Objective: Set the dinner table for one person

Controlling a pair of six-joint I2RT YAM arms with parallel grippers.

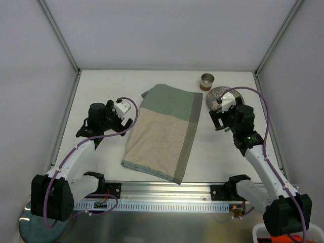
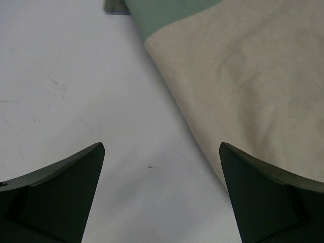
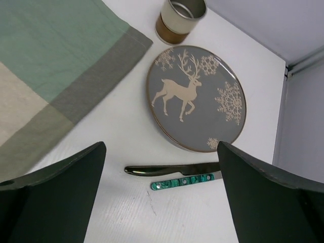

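Well, the right claw (image 3: 161, 147) is spread wide, hanging just by the deer plate (image 3: 197, 98). I think it should come down on the plate's near rim and pinch gently, missing the knife (image 3: 167, 169). The left claw (image 2: 162, 147) is spread too, beside the cloth mat (image 1: 162, 126). The white dinner table (image 1: 101, 86) lies flat under everything; its long side seems to run left to right.

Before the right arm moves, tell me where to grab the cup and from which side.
Take the cup by its rim from above, one finger inside and one outside, on the side facing away from the plate. It stands upright with its mouth open, and the plate lies close beside it, likely crowding a sideways grip.
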